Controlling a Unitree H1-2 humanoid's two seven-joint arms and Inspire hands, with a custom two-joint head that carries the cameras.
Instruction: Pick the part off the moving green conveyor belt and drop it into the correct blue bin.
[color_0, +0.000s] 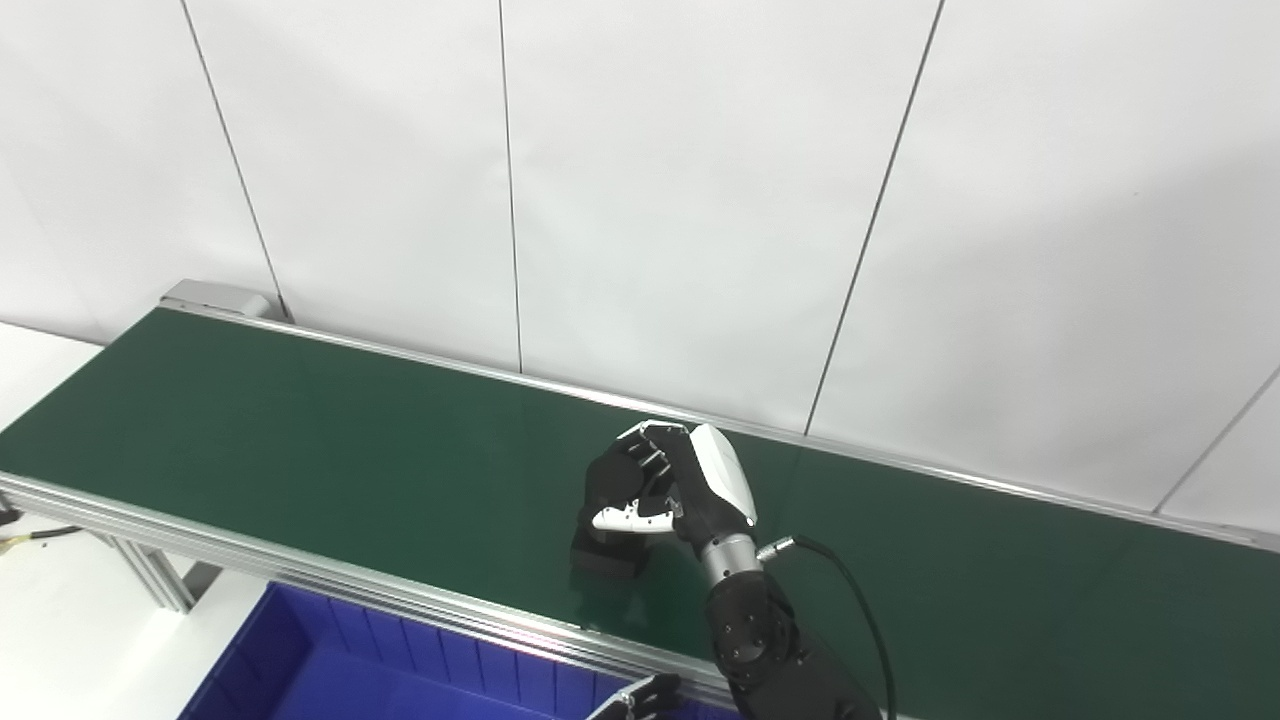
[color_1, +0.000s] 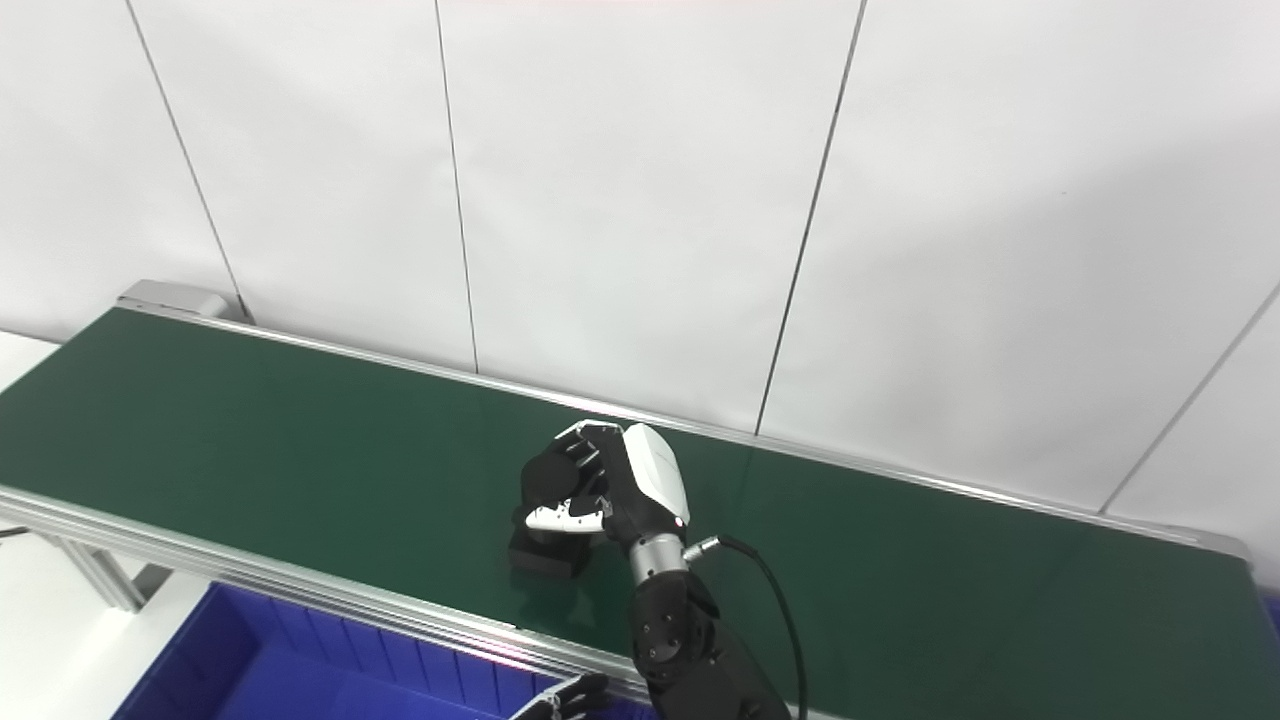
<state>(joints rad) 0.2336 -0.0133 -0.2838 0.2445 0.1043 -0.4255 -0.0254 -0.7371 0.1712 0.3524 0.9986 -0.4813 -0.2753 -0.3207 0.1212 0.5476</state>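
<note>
Bin (color_0: 300, 650) sits below belt (color_0: 300, 430) near edge. Right robot hand (color_0: 665, 490) curled over dark part (color_0: 605, 555) on belt; hold unconfirmed. Risk: belt motion carries part clear of fingers, w/ grasp closing empty.

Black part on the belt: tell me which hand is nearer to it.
Right. The right hand is curled directly over the black part on the green belt; the left hand sits low by the blue bin.

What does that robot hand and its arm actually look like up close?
The right robot hand has black fingers, a white thumb and a glossy white shell on its back. A silver metal wrist joins it to a black arm. A thin black cable plugs in at the wrist.
</note>
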